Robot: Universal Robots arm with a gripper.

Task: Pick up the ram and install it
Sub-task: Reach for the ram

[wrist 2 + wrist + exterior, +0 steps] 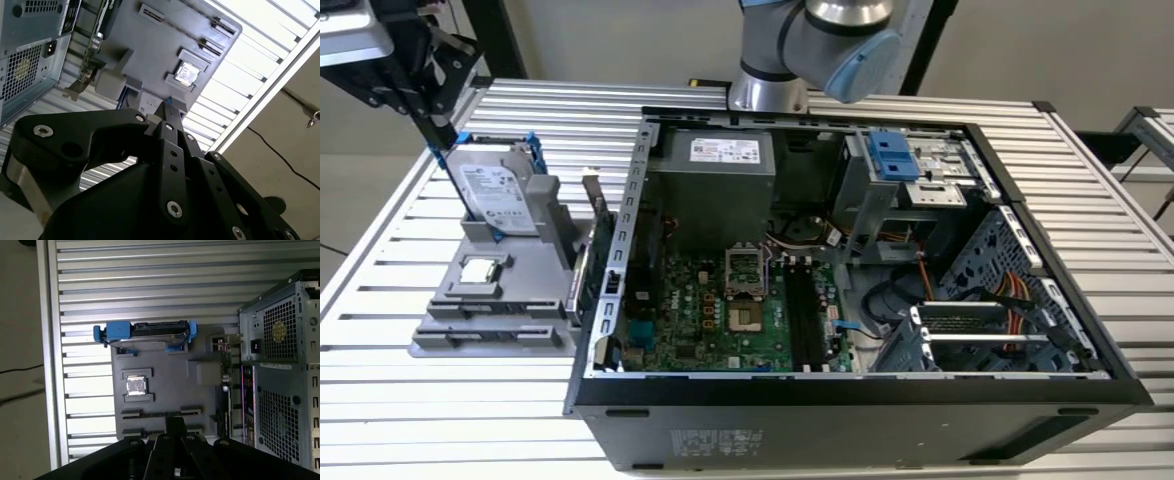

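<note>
My gripper (442, 138) hangs at the exterior view's far left, over the grey parts holder (491, 305) and just above the upright hard drive (494, 195). In both wrist views its black fingertips (167, 111) (175, 424) are pressed together with nothing between them, so it is shut and empty. They point down at the holder (170, 375) near its two long slots (160, 413). The ram is in those slots. The motherboard (700, 315) lies in the open computer case (854, 405), with its dark memory slots (810, 310) running front to back.
The holder also carries a square processor chip (480, 270) (136, 385) and an expansion card (598, 260) standing on edge beside the case wall. The case (285, 365) holds a power supply (714, 175), a drive cage and cables. Everything rests on a slatted metal table (454, 420).
</note>
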